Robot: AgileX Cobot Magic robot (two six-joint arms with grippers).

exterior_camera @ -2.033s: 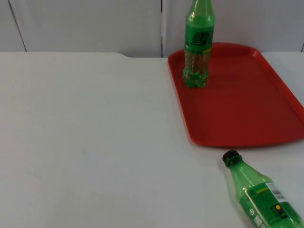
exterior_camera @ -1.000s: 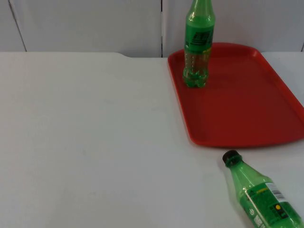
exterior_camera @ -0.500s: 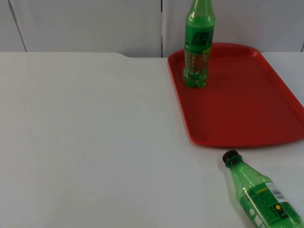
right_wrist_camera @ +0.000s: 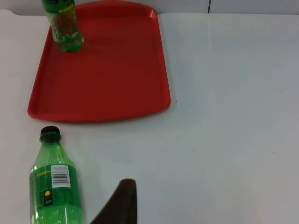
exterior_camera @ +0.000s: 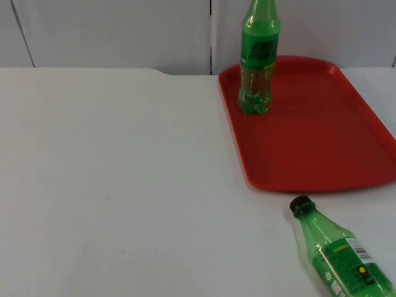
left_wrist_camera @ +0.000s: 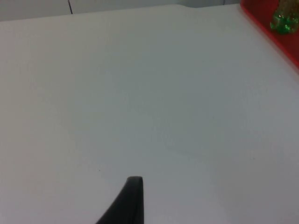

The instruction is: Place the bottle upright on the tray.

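A green bottle with a black cap lies on its side on the white table, just in front of the red tray, cap pointing toward the tray. A second green bottle stands upright in the tray's far left corner. In the right wrist view the lying bottle is close beside my right gripper, apart from it, with the tray and the upright bottle beyond. My left gripper hangs over bare table, far from the tray's edge.
The grey partition wall closes the table's far side. Bare white table top spreads over the left and middle. The lying bottle is near the front right of the top view.
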